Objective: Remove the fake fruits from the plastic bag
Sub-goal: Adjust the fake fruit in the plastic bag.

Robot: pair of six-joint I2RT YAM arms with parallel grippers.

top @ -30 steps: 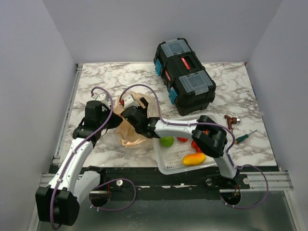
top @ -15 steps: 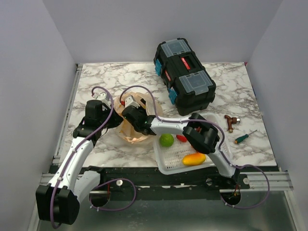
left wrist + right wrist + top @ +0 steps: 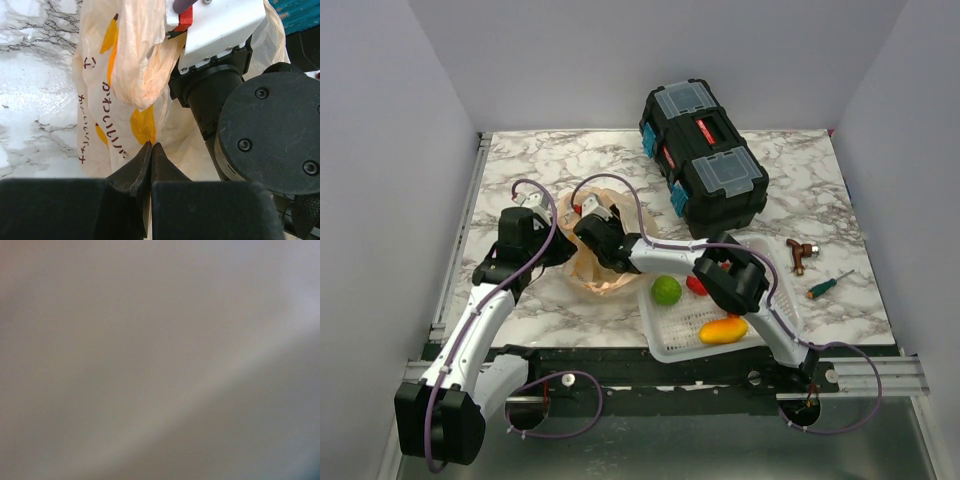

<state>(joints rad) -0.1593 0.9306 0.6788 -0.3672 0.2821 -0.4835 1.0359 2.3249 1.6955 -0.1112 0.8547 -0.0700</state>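
The peach-tan plastic bag (image 3: 603, 272) lies on the marble left of the basket; in the left wrist view it (image 3: 125, 75) shows printed yellow patches. My left gripper (image 3: 151, 146) is shut on a fold of the bag's film and also shows in the top view (image 3: 558, 246). My right arm's wrist (image 3: 599, 234) is pushed into the bag's mouth; its fingers are hidden inside. The right wrist view is only a grey-tan blur. No fruit shows inside the bag. A red fruit (image 3: 697, 285) peeks out in the basket beside the right arm.
A white mesh basket (image 3: 767, 335) at the front holds a green lime-like ball (image 3: 666, 290) and an orange mango-like fruit (image 3: 723, 329). A black toolbox (image 3: 703, 160) stands behind. A brown fitting (image 3: 800, 252) and a screwdriver (image 3: 825, 285) lie at the right.
My right arm has pushed deeper into the bag; its elbow has moved left over the basket. The left gripper has kept its hold on the bag.
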